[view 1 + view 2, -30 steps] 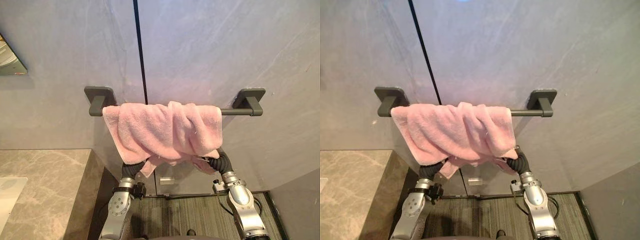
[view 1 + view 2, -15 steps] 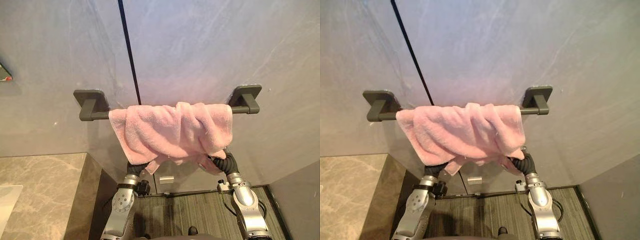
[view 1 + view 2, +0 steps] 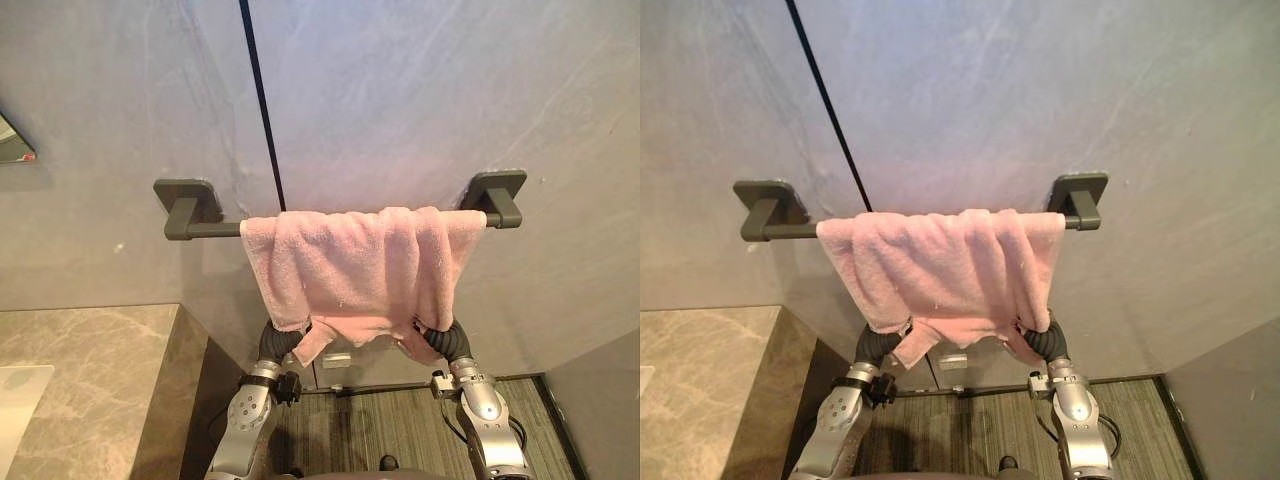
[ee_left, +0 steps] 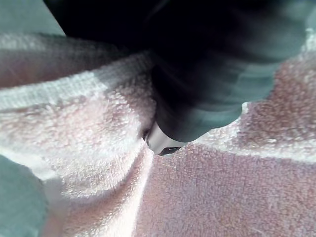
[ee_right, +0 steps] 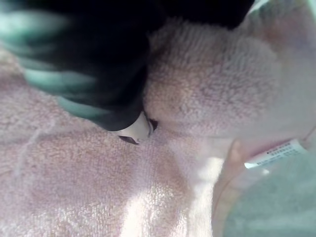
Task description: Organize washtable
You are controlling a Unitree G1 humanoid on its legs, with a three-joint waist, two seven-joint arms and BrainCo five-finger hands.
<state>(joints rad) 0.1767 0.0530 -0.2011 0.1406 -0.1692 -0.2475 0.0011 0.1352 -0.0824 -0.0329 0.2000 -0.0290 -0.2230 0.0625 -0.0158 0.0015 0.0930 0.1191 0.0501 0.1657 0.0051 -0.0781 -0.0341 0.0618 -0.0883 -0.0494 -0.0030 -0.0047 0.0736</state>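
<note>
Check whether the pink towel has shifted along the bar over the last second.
Yes. The pink towel slid right along the bar: away from the left bracket, up to the right bracket.

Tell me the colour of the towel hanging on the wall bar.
Pale pink: the fluffy terry towel shows best in the left eye view.

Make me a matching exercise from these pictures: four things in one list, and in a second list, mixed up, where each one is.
Things:
1. pink terry towel
2. dark grey metal towel bar
3. beige marble counter
4. grey striped carpet

Places:
A. at the lower left, below the bar's left bracket
B. fixed across the grey wall on two brackets
C. draped over the bar, toward its right end
D. on the floor at the foot of the wall, between the two arms

Pairs: 1-C, 2-B, 3-A, 4-D
</note>
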